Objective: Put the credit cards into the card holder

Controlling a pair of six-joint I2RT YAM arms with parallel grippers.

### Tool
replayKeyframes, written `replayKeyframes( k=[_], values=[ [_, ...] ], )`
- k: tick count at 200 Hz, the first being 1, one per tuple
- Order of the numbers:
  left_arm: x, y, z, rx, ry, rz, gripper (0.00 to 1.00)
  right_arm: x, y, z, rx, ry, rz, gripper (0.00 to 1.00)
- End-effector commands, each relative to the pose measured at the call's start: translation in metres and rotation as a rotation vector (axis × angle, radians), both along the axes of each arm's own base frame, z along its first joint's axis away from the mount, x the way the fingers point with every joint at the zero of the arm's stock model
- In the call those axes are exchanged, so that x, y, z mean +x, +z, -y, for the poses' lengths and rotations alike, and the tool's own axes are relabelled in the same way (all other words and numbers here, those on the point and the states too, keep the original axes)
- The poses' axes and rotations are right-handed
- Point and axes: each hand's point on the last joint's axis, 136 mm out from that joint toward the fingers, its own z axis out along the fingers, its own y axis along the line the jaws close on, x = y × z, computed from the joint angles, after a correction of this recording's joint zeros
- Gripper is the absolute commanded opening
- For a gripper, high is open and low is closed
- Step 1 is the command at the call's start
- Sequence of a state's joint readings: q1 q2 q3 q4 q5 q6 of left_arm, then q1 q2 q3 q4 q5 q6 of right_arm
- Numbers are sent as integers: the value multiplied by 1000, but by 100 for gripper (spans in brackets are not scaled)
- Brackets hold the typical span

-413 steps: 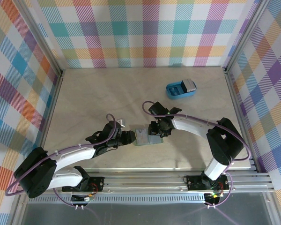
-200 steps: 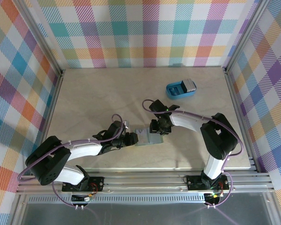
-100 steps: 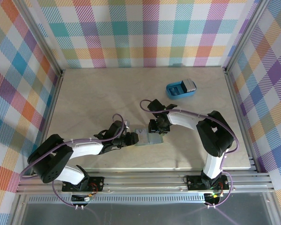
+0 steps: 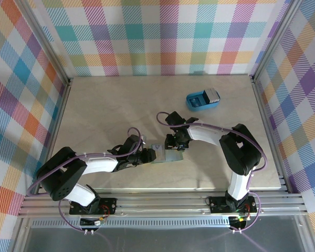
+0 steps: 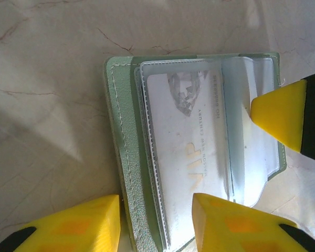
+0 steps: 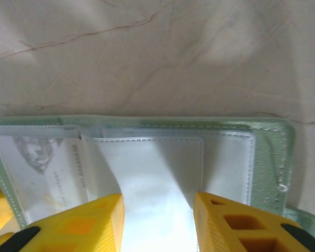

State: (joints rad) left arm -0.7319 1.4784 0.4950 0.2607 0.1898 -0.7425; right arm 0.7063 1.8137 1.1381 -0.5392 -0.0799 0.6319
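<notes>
From above, the card holder is partly covered by the left gripper and the right gripper, and its pockets are too small to make out. The far-right blue tray holds perhaps a small stack (too small to tell). In the left wrist view, one end of the card holder runs off the bottom edge between yellow fingers, and glare blurs the grey-white card. In the right wrist view, yellow fingers hide the card holder's lower edge.

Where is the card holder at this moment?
The card holder lies open in the lower middle of the top view, between the left fingers and right fingers.
</notes>
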Motion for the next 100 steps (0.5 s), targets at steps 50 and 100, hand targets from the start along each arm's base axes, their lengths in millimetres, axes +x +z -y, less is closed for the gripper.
replayKeyframes(
  k=[50,100],
  values=[
    [8,15,15,-59,-15,43,40,-10,13,-18,153,-9,-35,37],
    [6,18,10,-38,-13,47,40,-12,22,-24,203,-15,-40,37]
  ],
)
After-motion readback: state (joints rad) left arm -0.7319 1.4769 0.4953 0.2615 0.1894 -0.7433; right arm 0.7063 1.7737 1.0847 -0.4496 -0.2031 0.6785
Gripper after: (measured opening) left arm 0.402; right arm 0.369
